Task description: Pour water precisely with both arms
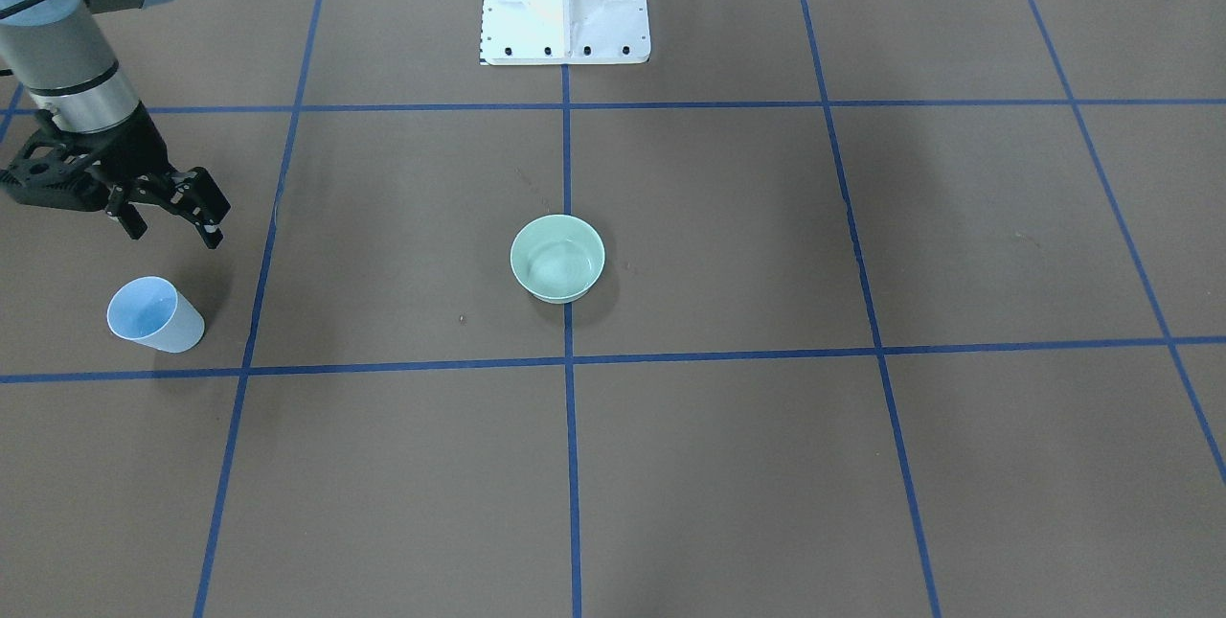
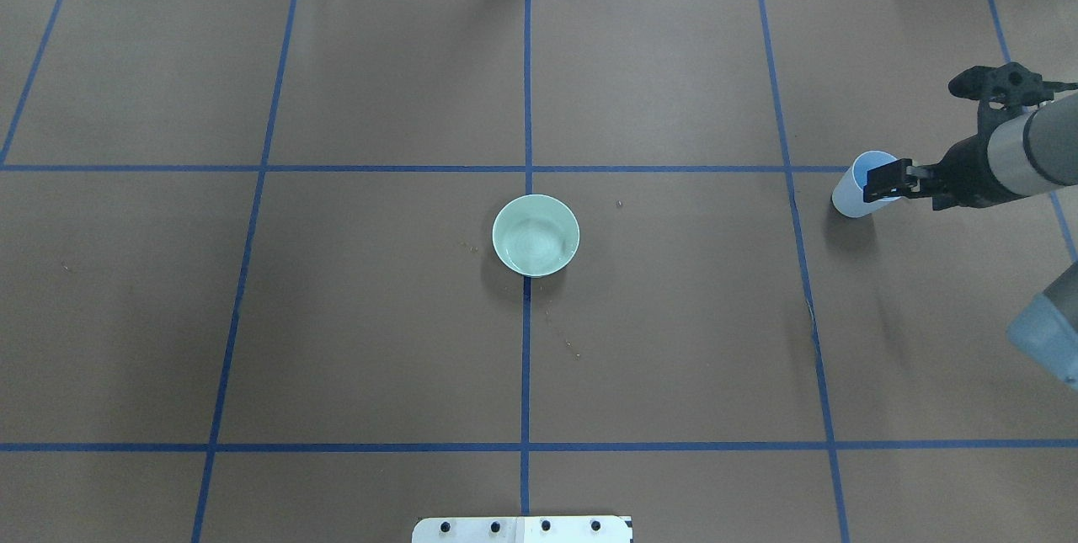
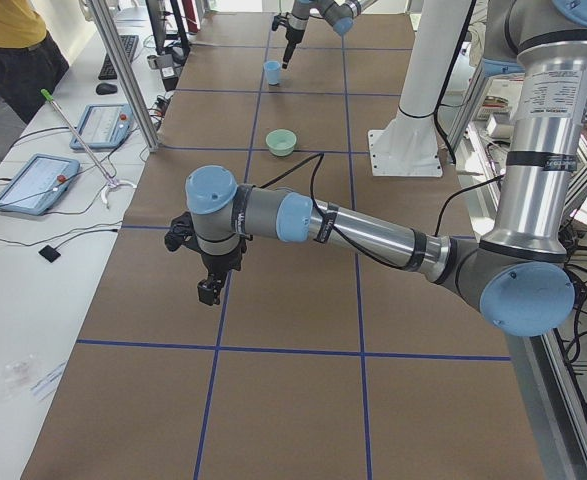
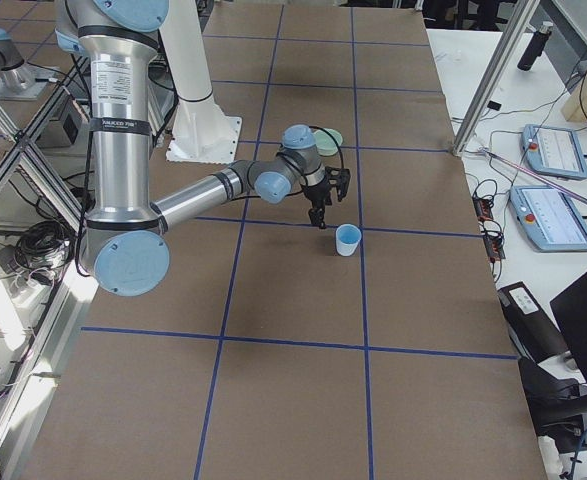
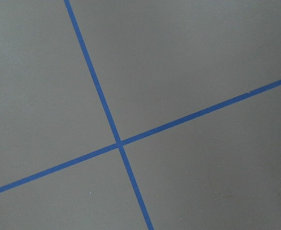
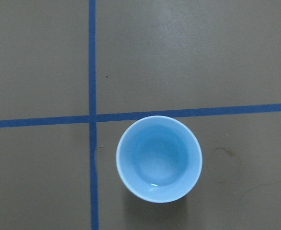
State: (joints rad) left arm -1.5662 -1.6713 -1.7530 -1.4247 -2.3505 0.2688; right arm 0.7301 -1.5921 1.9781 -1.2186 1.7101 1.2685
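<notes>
Your right gripper (image 1: 170, 227) hangs empty with its jaws spread, just above the cup (image 1: 153, 313) and not touching it. The water (image 6: 154, 183) shows only as a faint glint inside that cup. If you close off-centre, you may tip it and spill. The bowl (image 1: 557, 258) sits well beyond. The left gripper (image 3: 209, 290) is farthest, and I cannot tell how its jaws stand.

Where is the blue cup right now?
In the overhead view the blue cup stands upright at the far right, beside a tape crossing, well right of the green bowl; the open right gripper hangs close by, not touching it.
</notes>
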